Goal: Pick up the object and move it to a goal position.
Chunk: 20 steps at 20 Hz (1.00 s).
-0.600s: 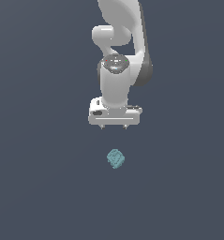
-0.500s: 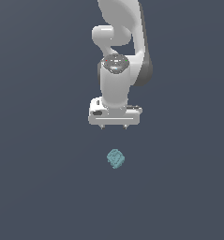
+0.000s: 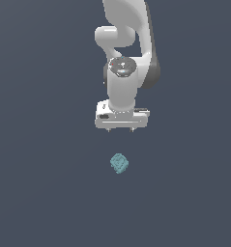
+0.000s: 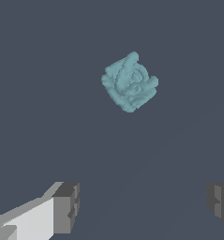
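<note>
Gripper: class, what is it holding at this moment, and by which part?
Nothing. The gripper is open, fingers wide apart, and the teal blob lies apart from it, untouched.

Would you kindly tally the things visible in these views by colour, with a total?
Teal-blue: 1, the lumpy object on the dark grey floor.
White: 1, the robot arm with its open gripper.
Total: 2.

A plain dark slate-grey surface point(image 3: 44, 193) fills both views. It is flat, uniform and unmarked.
</note>
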### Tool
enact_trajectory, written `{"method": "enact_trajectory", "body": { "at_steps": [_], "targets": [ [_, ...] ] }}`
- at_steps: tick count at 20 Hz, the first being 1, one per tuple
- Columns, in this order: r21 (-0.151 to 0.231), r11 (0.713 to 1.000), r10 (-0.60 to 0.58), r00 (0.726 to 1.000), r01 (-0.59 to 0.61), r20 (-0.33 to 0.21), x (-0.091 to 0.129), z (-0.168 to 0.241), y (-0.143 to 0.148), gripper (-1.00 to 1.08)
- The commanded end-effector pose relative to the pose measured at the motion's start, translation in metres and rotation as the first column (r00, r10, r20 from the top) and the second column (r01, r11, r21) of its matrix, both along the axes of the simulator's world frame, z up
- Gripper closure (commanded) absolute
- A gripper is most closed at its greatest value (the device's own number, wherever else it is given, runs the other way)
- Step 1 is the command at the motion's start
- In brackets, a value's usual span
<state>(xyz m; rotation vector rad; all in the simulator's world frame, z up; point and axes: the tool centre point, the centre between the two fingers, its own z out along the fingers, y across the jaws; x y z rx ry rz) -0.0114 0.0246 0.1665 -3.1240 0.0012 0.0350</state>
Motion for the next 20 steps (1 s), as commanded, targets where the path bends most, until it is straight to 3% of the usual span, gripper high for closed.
{"method": "enact_trajectory", "body": {
  "at_steps": [1, 10, 20],
  "targets": [
    [0.002, 1.000, -0.001, 1.000, 0.001, -0.002, 0.000, 0.000, 0.001, -0.92],
    [-0.001, 0.999, 0.047, 0.999, -0.047, 0.001, 0.007, -0.004, 0.000, -0.92],
    [-0.009, 0.973, 0.233, 0.973, -0.233, 0.007, 0.036, -0.019, 0.000, -0.92]
  ]
}}
